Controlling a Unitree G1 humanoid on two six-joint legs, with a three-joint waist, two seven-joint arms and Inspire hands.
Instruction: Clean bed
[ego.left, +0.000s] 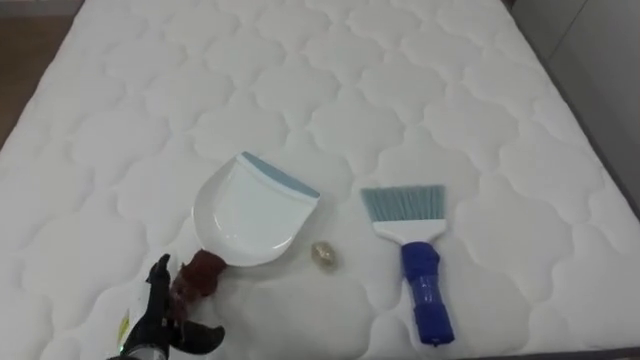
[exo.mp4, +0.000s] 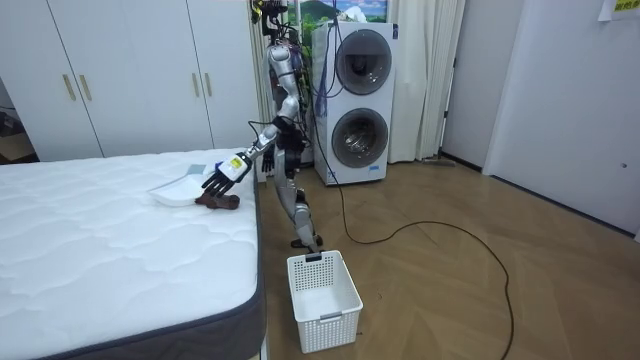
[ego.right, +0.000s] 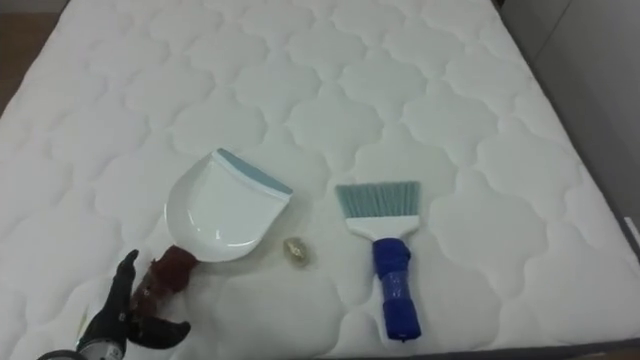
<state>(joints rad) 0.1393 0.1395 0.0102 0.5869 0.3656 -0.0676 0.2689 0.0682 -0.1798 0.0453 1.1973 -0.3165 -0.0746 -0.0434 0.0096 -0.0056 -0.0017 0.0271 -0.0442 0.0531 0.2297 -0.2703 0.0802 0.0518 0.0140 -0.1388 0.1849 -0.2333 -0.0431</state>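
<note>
On the white quilted bed (ego.left: 400, 80) lies a white dustpan (ego.left: 250, 215) with a blue-grey lip and a dark red handle (ego.left: 200, 275) that points toward me. A small golden crumpled scrap (ego.left: 323, 255) rests just right of the pan. Further right lies a brush (ego.left: 415, 250) with a blue handle and pale blue bristles facing away. My left hand (ego.left: 160, 320) hovers at the lower left, just short of the dustpan handle, fingers spread and holding nothing. In the room view I stand at the bed's side with that hand (exo.mp4: 222, 177) stretched over the handle (exo.mp4: 218, 202).
A white slatted basket (exo.mp4: 322, 300) stands on the wooden floor near the bed's corner. Two stacked washing machines (exo.mp4: 360, 100) are behind me, and white wardrobes (exo.mp4: 130, 70) line the wall beyond the bed.
</note>
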